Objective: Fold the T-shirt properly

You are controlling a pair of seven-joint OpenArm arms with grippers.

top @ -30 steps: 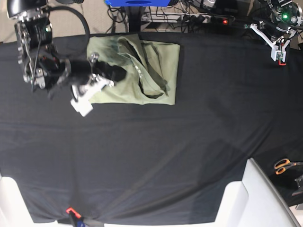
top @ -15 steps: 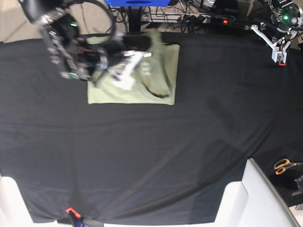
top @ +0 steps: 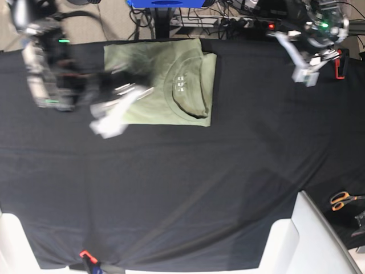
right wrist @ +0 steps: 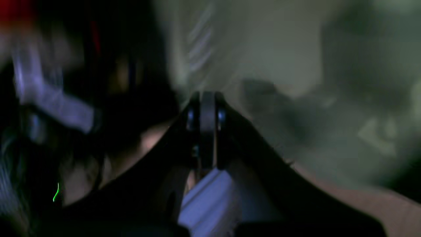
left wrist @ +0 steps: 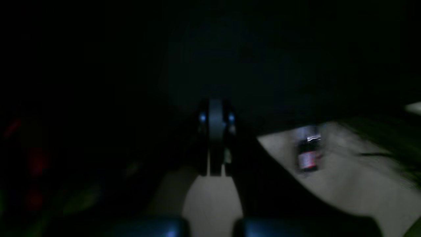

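Note:
The pale green T-shirt [top: 154, 80] lies folded in a flat rectangle at the back of the black table cloth [top: 199, 171], its round collar [top: 185, 85] on top at the right. My right gripper [top: 111, 117] is motion-blurred over the shirt's left half; in the right wrist view it [right wrist: 204, 161] looks shut and empty, with blurred green cloth [right wrist: 263, 49] beyond. My left gripper [top: 302, 68] hangs over the back right of the table, well away from the shirt. In the dark left wrist view it [left wrist: 215, 164] looks shut and empty.
Orange-handled scissors [top: 342, 200] lie off the table's right edge. White blocks stand at the front right [top: 308, 240] and front left [top: 11, 245]. A red clip [top: 85, 254] sits at the front edge. Cables and a power strip [top: 239, 23] run behind the table.
My right gripper has let go of the shirt and drawn back left and forward. The lifted layer now lies flat with the collar on top. My left arm has swung left.

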